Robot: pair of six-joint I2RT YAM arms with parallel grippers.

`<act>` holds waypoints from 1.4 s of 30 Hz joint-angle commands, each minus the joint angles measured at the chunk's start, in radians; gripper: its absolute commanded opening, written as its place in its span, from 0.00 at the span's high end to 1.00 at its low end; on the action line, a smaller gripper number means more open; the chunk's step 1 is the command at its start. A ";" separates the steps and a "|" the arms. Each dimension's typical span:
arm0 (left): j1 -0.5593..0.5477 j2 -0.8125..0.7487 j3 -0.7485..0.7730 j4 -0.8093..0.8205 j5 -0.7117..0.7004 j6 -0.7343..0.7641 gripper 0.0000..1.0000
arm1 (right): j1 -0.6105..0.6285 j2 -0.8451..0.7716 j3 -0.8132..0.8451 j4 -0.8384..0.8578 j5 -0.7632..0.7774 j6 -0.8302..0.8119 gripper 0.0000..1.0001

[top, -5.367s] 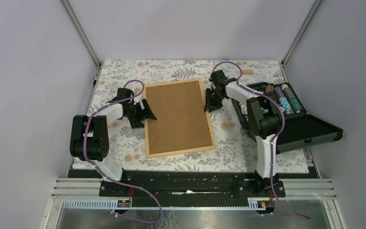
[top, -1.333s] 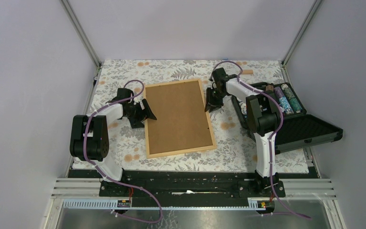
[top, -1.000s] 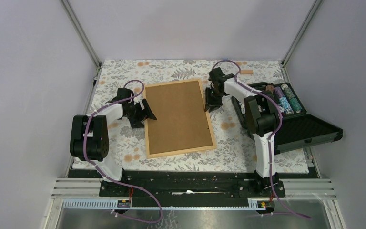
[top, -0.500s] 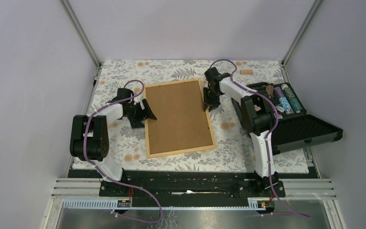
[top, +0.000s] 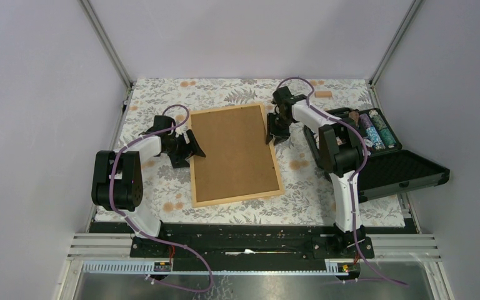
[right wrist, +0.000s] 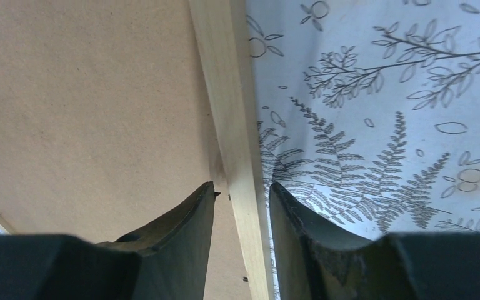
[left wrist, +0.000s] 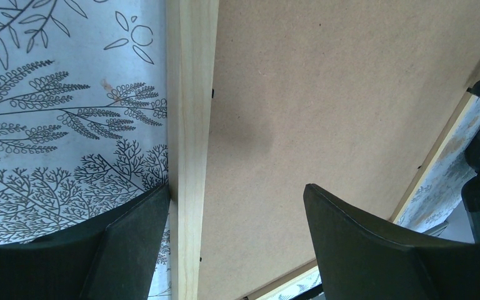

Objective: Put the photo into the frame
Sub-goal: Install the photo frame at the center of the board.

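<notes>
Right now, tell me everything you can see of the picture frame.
The frame is a thin, pale wood rectangle lying flat, back up, on the floral cloth. A brown backing board fills it. The left gripper, open, straddles its left rail; the right gripper closely flanks its right rail, contact unclear.

The frame [top: 238, 199], thin light wood, lies flat and back-up, left of the black case [top: 403, 169] and near it, its brown backing board [top: 232, 153] filling the opening.
</notes>
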 commanded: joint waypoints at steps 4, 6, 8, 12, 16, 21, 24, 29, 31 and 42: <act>-0.005 0.008 -0.024 -0.017 0.004 0.013 0.16 | -0.017 -0.060 0.003 -0.026 0.030 -0.047 0.63; -0.005 0.011 -0.024 -0.017 0.002 0.013 0.16 | -0.017 -0.057 0.002 -0.027 0.034 -0.047 0.66; -0.005 0.012 -0.023 -0.017 0.003 0.013 0.16 | -0.016 -0.055 -0.005 -0.026 0.028 -0.050 0.67; -0.005 0.012 -0.024 -0.017 0.002 0.013 0.16 | -0.016 -0.060 -0.036 -0.027 0.016 -0.056 0.67; -0.005 0.012 -0.024 -0.017 0.003 0.012 0.16 | -0.014 -0.086 -0.080 -0.025 0.025 -0.062 0.66; -0.006 0.012 -0.025 -0.014 0.004 0.011 0.16 | -0.016 -0.100 -0.106 -0.018 0.045 -0.062 0.66; -0.006 0.009 -0.024 -0.014 0.003 0.011 0.16 | -0.015 -0.077 -0.107 0.004 0.040 -0.055 0.66; -0.007 0.008 -0.026 -0.017 0.002 0.013 0.16 | -0.015 -0.014 -0.090 0.015 0.091 -0.051 0.66; -0.006 0.010 -0.024 -0.017 0.001 0.013 0.16 | -0.014 0.004 -0.086 0.021 0.120 -0.046 0.67; -0.006 0.011 -0.024 -0.021 -0.001 0.016 0.16 | -0.008 0.088 -0.034 -0.006 0.273 0.011 0.66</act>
